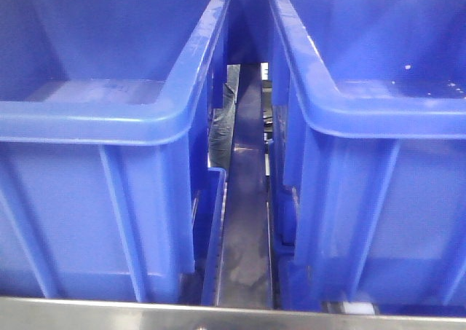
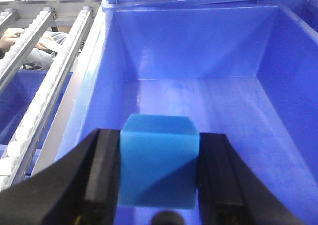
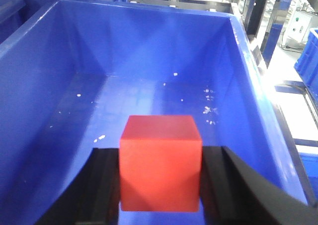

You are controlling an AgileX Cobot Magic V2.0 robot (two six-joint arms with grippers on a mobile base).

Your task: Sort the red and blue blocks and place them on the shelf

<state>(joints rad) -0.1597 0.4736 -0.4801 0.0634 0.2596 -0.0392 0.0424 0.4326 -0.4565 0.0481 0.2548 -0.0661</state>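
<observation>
Holding blue block [image 2: 158,160] in left gripper [image 2: 159,153], above left crate [image 2: 198,51] | right gripper [image 3: 161,168] clamped on red block [image 3: 160,160], above right crate [image 3: 149,46] | crates side by side on shelf [image 1: 218,317]

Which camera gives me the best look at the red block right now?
The right wrist view: the red block fills the foreground, held between the right gripper's fingers over a blue crate. The front view shows only crates. The left wrist view shows the blue block in the left gripper instead.
</observation>
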